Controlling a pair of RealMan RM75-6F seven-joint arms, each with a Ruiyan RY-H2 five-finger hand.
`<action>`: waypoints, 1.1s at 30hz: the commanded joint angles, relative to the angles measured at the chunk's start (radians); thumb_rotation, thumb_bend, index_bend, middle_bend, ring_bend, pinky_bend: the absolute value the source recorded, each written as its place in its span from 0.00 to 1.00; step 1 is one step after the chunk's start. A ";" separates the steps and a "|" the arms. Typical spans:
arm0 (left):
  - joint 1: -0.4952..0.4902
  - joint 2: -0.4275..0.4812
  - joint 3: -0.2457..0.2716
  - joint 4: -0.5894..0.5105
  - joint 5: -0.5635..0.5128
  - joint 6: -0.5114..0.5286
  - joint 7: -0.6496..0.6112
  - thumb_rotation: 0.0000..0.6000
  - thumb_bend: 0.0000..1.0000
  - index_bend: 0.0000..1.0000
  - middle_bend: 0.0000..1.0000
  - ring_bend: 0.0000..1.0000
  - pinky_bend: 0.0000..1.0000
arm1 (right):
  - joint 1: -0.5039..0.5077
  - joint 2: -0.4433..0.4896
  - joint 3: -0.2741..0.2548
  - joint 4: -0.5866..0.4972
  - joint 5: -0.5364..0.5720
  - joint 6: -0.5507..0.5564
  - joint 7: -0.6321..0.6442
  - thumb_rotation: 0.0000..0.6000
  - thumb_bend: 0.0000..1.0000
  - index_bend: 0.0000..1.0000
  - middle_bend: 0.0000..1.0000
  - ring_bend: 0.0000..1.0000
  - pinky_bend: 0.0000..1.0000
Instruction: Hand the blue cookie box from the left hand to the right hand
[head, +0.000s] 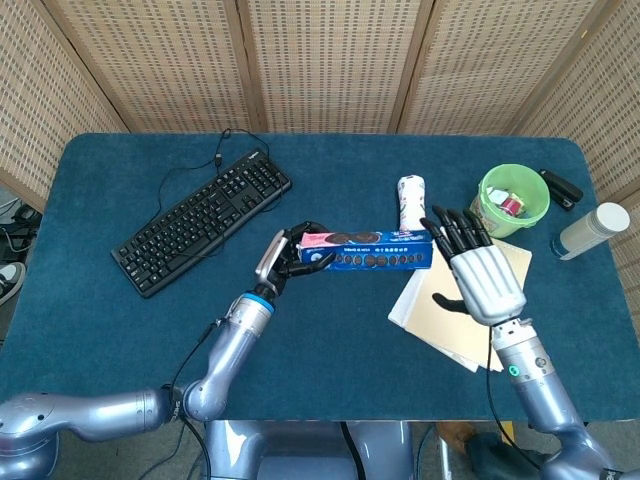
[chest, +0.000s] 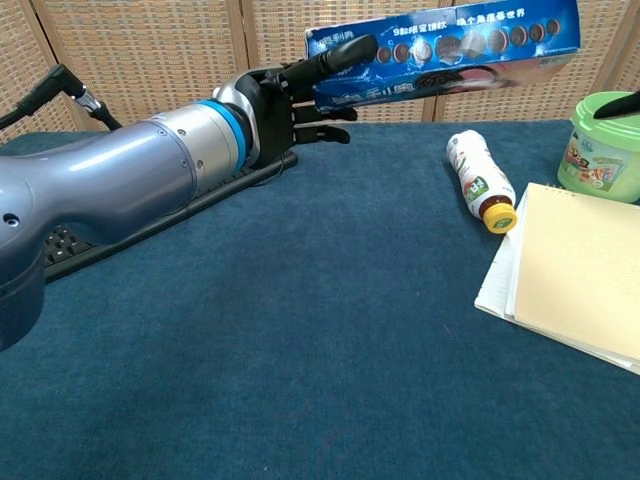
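The blue cookie box (head: 372, 250) hangs level above the table's middle, its long side running left to right. My left hand (head: 290, 260) grips its left end. The chest view shows the blue cookie box (chest: 450, 45) raised high with my left hand (chest: 290, 95) wrapped around its left end. My right hand (head: 478, 272) is spread wide just beyond the box's right end, palm turned down, holding nothing. Its fingers reach to the box's right edge; whether they touch it I cannot tell. Only a dark fingertip (chest: 622, 105) of it shows in the chest view.
A black keyboard (head: 203, 220) lies at the back left. A white bottle (head: 410, 198) lies behind the box. Sheets of cream paper (head: 440, 310) sit under my right hand. A green tub (head: 515, 200), a stapler (head: 561, 187) and a white cup (head: 594, 228) stand at the right.
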 joint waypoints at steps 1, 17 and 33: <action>0.004 -0.004 0.005 -0.005 -0.011 -0.007 0.011 1.00 0.50 0.80 0.70 0.57 0.59 | 0.031 -0.028 0.000 -0.003 0.000 -0.012 -0.043 1.00 0.00 0.00 0.00 0.00 0.00; 0.021 -0.036 0.004 0.010 -0.026 -0.036 0.026 1.00 0.50 0.80 0.70 0.57 0.59 | 0.141 -0.156 -0.004 0.029 0.074 -0.034 -0.269 1.00 0.00 0.00 0.00 0.00 0.00; 0.042 -0.045 -0.008 -0.005 -0.031 -0.047 0.027 1.00 0.50 0.80 0.70 0.57 0.59 | 0.269 -0.272 0.030 0.108 0.307 -0.047 -0.464 1.00 0.00 0.09 0.01 0.00 0.00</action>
